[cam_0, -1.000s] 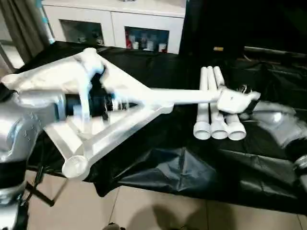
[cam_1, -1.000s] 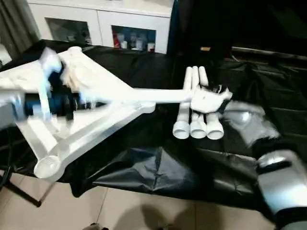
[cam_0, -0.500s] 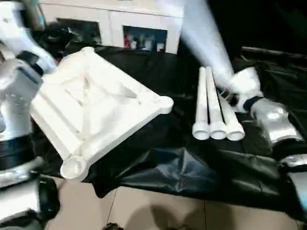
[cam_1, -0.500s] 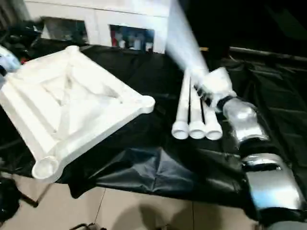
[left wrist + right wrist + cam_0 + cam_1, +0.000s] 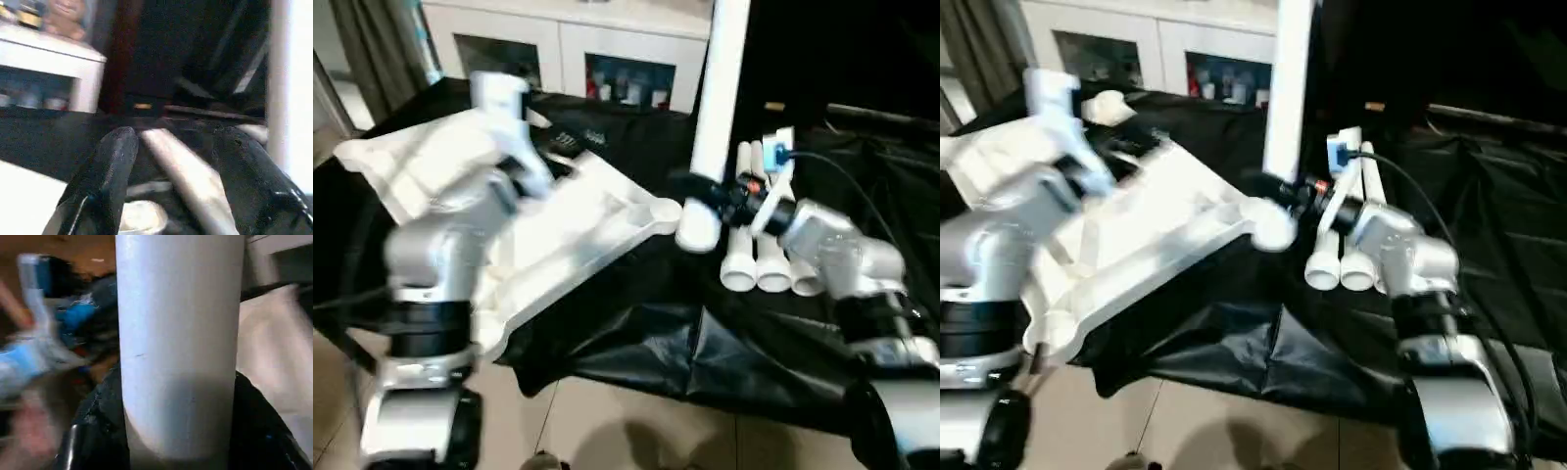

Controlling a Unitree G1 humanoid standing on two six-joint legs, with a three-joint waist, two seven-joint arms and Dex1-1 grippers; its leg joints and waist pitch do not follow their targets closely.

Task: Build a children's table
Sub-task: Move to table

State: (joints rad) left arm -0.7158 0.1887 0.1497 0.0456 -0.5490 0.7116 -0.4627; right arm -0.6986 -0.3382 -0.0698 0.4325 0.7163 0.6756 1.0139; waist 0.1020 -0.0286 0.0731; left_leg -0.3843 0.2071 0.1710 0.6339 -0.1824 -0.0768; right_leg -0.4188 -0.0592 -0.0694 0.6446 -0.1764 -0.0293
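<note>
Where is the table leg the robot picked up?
The leg stands upright in the right gripper, just above the tabletop's corner socket, left of three legs lying flat.

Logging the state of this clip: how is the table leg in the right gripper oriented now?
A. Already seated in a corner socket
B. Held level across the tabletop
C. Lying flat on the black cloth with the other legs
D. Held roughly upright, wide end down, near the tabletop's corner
D: the right gripper clamps the leg near its wide lower end, which hangs beside the tabletop corner, while three legs lie on the cloth.
</note>
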